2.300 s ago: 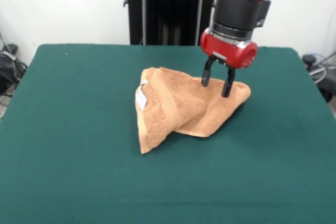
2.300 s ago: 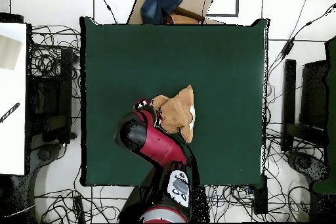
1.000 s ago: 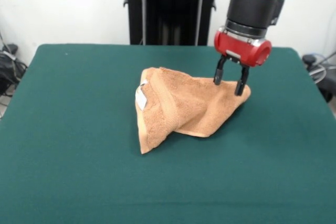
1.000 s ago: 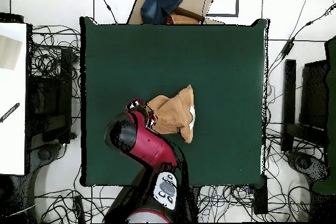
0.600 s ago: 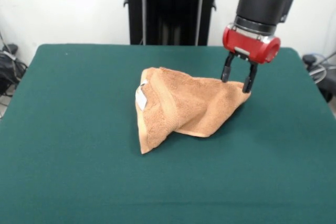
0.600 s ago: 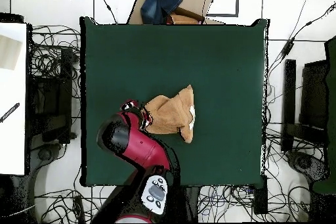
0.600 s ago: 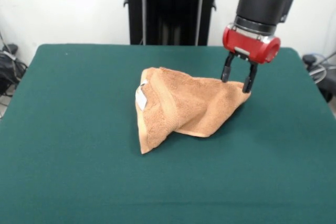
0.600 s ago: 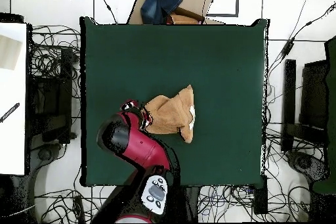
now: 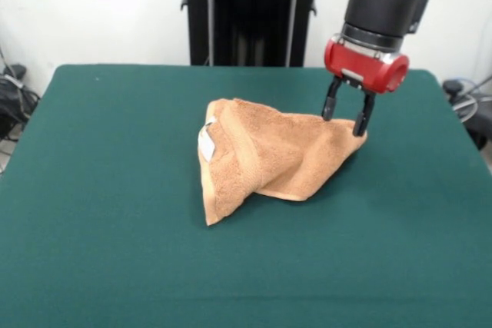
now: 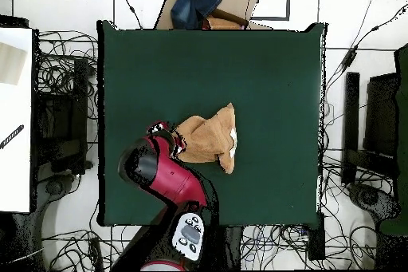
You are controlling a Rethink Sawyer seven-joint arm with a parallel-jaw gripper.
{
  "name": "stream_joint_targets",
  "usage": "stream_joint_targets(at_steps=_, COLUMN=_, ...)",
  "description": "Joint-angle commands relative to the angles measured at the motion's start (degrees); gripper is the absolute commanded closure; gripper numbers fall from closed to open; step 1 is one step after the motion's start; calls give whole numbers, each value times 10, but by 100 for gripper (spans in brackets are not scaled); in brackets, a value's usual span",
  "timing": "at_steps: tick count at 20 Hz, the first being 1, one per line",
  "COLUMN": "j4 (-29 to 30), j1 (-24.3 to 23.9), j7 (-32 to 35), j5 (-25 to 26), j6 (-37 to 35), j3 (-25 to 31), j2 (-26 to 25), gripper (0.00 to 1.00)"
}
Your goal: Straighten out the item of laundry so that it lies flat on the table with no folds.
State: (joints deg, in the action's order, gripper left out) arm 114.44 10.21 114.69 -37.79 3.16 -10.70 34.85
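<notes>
The orange-tan towel [image 9: 269,155] lies crumpled and folded over itself near the middle of the green table [image 9: 115,213], with a small white label [image 9: 206,140] at its left side. In the overhead view the towel [image 10: 211,137] sits near the centre of the table [image 10: 271,77]. My gripper [image 9: 344,117] hangs open just above the towel's right corner, one finger on each side of that corner's tip, holding nothing. Seen from overhead, the arm's red body covers the gripper [image 10: 169,135] at the towel's left end.
A cardboard box with blue cloth [image 10: 203,4] stands beyond the table's far edge in the overhead view. Cables and dark equipment [image 10: 60,117] surround the table. A black stand [image 9: 250,9] rises behind the table.
The gripper has travelled right along the towel from its upper middle to its right corner, staying open; in the last half second it barely shifted. The towel has kept its shape.
</notes>
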Motion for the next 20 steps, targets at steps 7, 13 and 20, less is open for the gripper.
stream_joint_targets(at_steps=7, j4=9, j1=-7, j7=155, j5=-36, j6=4, j3=17, j2=-30, gripper=0)
stream_joint_targets(at_steps=13, j4=3, j1=6, j7=163, j5=-46, j6=13, j3=16, j2=-39, gripper=0)
stream_joint_targets(at_steps=20, j4=-1, j1=30, j7=164, j5=-67, j6=17, j3=5, j2=-48, gripper=0)
